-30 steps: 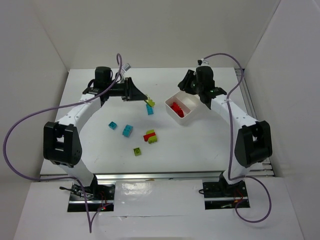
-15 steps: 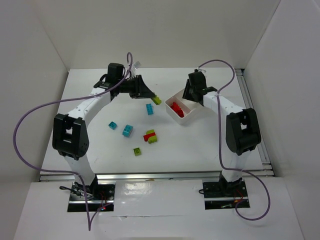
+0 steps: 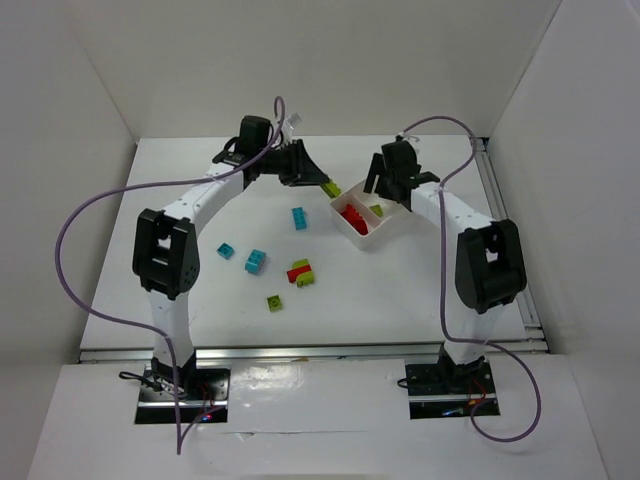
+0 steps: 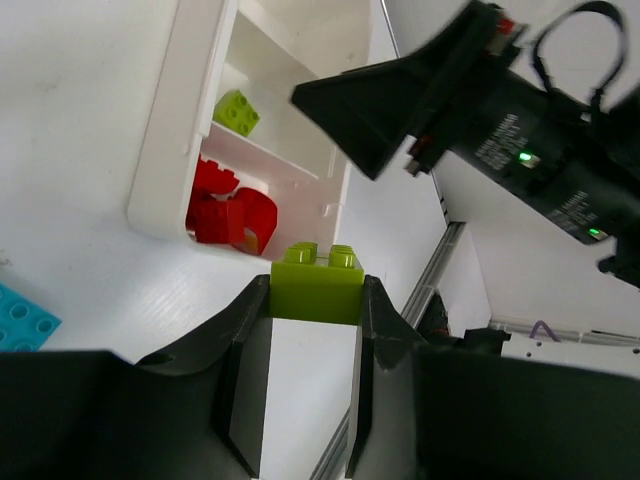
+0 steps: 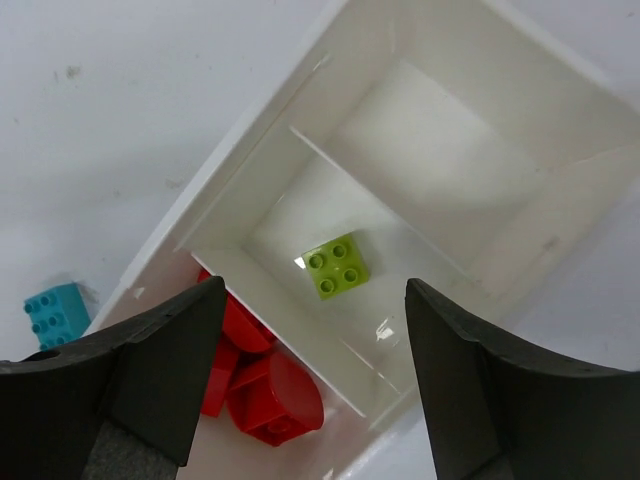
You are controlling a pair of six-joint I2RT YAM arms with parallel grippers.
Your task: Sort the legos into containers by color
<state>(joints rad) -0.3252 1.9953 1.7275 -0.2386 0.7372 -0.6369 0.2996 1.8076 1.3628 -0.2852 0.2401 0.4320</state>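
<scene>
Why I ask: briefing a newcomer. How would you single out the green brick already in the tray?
Find the white tray right of the table's centre. Its middle compartment holds one green brick, studs up, alone; the red bricks sit one compartment over.

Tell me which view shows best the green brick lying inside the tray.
The right wrist view: the green brick lies centred, studs up, unobstructed. The left wrist view shows it small and oblique; the top view, only a speck.

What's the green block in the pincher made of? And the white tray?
The held green block looks like hard plastic, smooth and slightly matte, with round moulded studs on top. The white tray is probably thin glossy plastic: small bright reflections show on its floor.
</scene>
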